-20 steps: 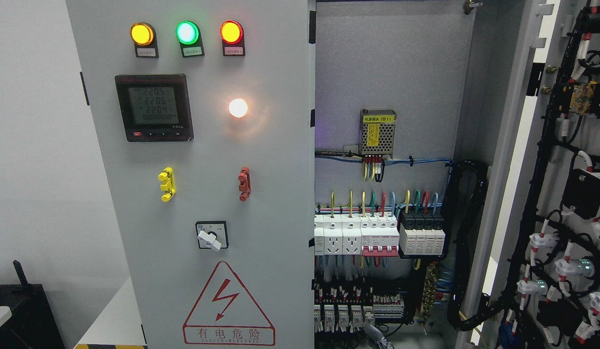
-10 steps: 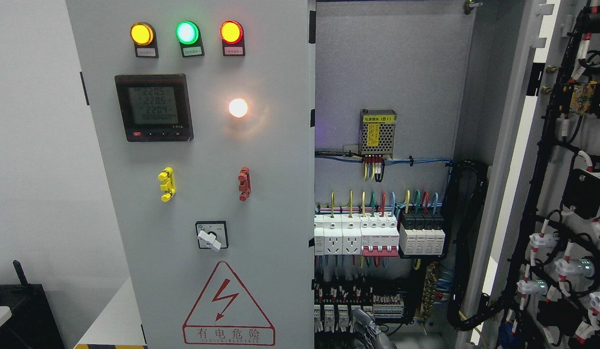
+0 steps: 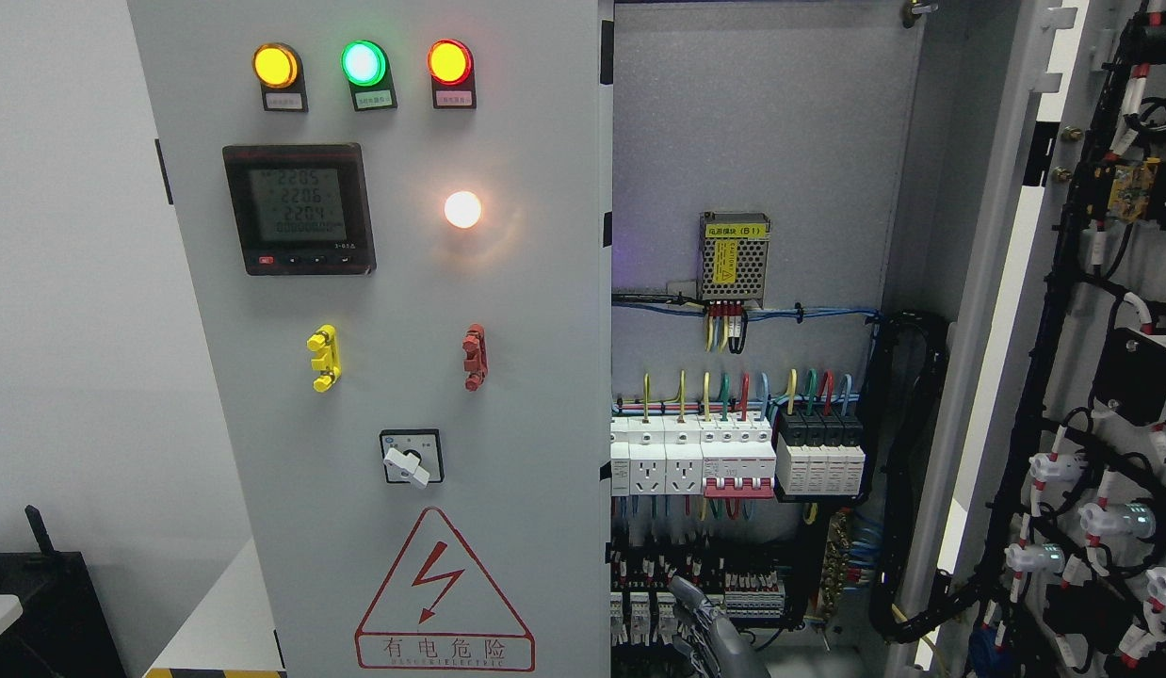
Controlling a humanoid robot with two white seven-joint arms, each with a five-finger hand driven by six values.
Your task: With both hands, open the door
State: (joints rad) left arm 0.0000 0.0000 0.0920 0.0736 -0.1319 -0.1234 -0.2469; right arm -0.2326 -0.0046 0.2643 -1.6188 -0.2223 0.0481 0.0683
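Grey metal fingers of a robot hand [image 3: 710, 629] are seen at the bottom edge, just right of the closed left door [image 3: 395, 377]; its arm's side and its grasp cannot be told. Behind it, breakers [image 3: 734, 461] are mounted inside the cabinet. Further right, the right door [image 3: 1092, 377] is swung open, its wiring exposed.

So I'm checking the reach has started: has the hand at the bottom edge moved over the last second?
Yes. The hand has risen from the bottom edge, up and slightly left, its fingertips now nearing the lowest terminal row inside the open cabinet.
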